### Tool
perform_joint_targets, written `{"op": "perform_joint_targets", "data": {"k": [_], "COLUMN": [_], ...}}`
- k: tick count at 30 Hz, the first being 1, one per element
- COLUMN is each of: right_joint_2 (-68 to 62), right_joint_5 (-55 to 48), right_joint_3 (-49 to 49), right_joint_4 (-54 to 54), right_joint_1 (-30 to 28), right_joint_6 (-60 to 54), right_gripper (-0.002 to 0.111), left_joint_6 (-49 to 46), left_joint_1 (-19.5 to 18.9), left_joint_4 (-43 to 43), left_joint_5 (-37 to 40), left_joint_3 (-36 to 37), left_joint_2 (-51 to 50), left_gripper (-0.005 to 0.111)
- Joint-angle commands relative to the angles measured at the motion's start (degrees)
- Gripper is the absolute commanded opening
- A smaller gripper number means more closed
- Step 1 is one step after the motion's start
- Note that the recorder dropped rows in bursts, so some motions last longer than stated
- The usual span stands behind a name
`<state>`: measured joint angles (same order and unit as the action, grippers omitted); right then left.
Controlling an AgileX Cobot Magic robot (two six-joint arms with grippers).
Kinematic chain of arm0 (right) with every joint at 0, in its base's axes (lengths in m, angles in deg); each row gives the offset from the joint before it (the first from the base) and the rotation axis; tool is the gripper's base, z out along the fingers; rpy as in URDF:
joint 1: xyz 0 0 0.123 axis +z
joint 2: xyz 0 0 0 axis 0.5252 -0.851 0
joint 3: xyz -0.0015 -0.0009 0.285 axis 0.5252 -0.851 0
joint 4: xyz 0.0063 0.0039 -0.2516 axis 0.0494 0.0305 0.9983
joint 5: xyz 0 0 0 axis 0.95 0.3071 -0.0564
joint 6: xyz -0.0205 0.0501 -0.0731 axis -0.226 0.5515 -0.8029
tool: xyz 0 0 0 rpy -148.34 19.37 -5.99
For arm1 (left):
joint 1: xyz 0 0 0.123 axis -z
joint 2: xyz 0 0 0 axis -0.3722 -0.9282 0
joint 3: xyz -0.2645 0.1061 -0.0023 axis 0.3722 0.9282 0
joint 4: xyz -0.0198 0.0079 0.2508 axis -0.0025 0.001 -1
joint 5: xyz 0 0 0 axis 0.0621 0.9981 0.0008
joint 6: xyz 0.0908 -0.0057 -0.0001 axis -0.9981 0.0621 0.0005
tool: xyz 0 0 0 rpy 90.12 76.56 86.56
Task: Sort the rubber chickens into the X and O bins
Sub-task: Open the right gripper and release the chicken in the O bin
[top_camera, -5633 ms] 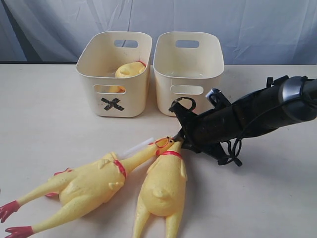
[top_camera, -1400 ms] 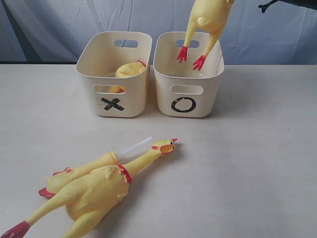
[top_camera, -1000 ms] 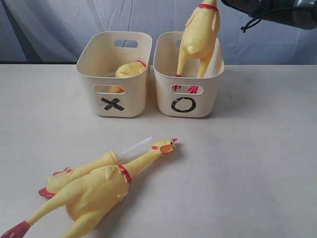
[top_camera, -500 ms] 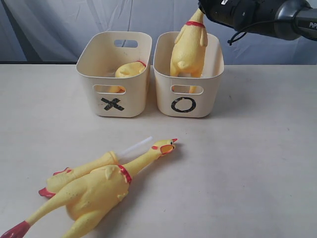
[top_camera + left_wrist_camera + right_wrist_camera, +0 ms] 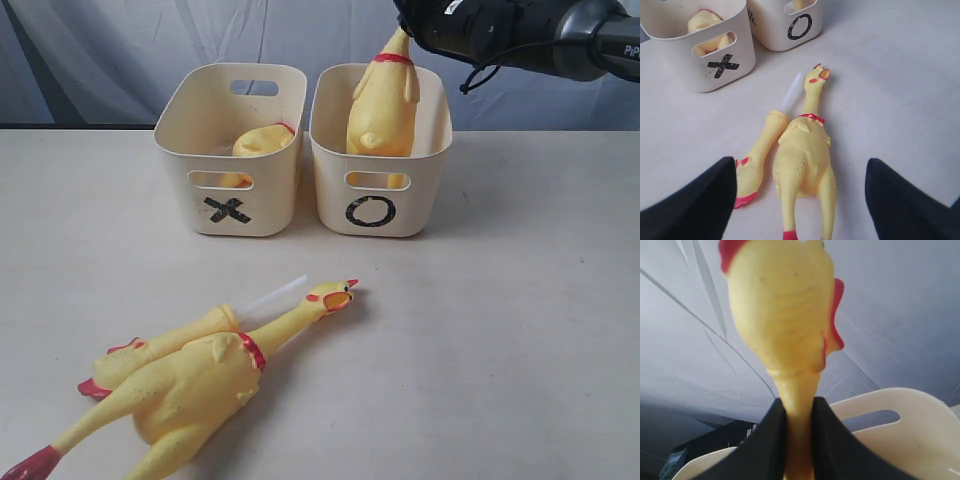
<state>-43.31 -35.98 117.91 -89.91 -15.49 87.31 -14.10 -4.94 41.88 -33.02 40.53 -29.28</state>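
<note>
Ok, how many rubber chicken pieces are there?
4: a long-necked chicken upright in the O bin, neck in the right end effector; a chicken body in the X bin; a whole chicken and a loose head with neck together on the table. Bins may hide more.

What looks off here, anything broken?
A loose head and neck with a white tube sticking out of it lies beside the whole chicken on the table; looks torn off. Body in the X bin shows no head.

Right arm [image 5: 520,35]: housing was glossy black, joined to a grey-silver cylindrical segment; a thin black cable [image 5: 480,72] looped beneath it; white lettering at the frame edge possibly read "PiP". Right hand [image 5: 799,440]: fingers were smooth matte black. Left hand [image 5: 800,162]: fingers were broad, rounded, black.
</note>
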Motion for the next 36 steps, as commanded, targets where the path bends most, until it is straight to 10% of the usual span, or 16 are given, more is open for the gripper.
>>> {"op": "perform_joint_targets", "data": {"k": [1, 19, 27, 36], "right_joint_2": [0.6, 0.6, 0.6, 0.6], "right_joint_5": [-0.4, -2.0, -2.0, -2.0], "right_joint_3": [0.6, 0.6, 0.6, 0.6], "right_joint_4": [2.0, 3.3, 3.3, 3.3], "right_joint_1": [-0.2, -0.2, -0.2, -0.2], "right_joint_6": [-0.2, -0.4, -0.4, -0.4], "right_gripper": [-0.001, 0.000, 0.038, 0.041], "left_joint_6": [0.3, 0.3, 0.3, 0.3], "left_joint_1": [-0.2, -0.2, -0.2, -0.2], "left_joint_4": [-0.3, -0.3, -0.3, -0.3], "left_joint_5": [0.2, 0.2, 0.2, 0.2], "left_joint_3": [0.1, 0.1, 0.1, 0.1], "left_joint_2": [0.4, 0.4, 0.4, 0.4], "left_gripper": [0.068, 0.068, 0.068, 0.068]}}
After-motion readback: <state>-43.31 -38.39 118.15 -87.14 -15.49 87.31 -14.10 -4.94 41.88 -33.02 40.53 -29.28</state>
